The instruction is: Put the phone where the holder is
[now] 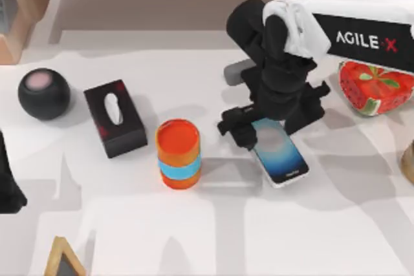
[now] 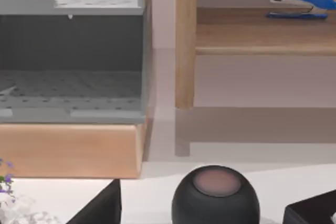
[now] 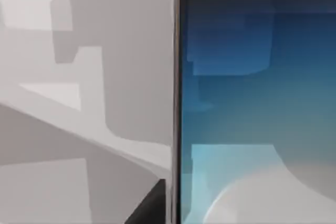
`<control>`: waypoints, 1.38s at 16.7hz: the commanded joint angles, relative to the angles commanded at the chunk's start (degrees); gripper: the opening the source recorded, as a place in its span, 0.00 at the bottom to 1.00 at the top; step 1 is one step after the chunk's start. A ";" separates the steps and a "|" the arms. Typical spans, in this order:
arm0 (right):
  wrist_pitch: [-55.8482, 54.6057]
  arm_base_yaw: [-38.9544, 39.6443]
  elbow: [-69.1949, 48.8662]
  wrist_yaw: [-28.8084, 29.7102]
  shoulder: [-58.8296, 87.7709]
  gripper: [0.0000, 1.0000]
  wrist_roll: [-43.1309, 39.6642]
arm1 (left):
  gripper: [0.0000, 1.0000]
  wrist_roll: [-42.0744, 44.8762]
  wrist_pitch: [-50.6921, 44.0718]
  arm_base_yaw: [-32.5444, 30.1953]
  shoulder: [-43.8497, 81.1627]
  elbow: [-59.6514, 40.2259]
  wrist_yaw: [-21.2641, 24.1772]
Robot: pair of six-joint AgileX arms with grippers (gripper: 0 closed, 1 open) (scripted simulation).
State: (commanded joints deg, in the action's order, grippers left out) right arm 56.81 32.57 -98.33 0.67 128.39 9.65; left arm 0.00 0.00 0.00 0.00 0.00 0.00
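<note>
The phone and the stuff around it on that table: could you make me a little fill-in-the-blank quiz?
1. The phone lies under the ____ gripper.
2. The cylinder left of the phone is orange with a ____ band.
3. The tissue box is coloured ____.
4. The blue stapler rests on a wooden ____.

Missing words: right; blue; black; shelf

A white right arm shell with a black panel lettered AGILE·X in white, the X red, is seen upper right, ending in matte black wrist links and gripper.
</note>
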 joint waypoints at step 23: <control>-19.81 -23.17 10.89 -10.33 -25.73 0.00 -5.80 | 1.00 0.00 0.00 0.00 0.00 0.00 0.00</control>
State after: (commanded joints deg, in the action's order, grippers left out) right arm 37.00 9.40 -87.43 -9.66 102.66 3.85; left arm 0.00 0.00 0.00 0.00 0.00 0.00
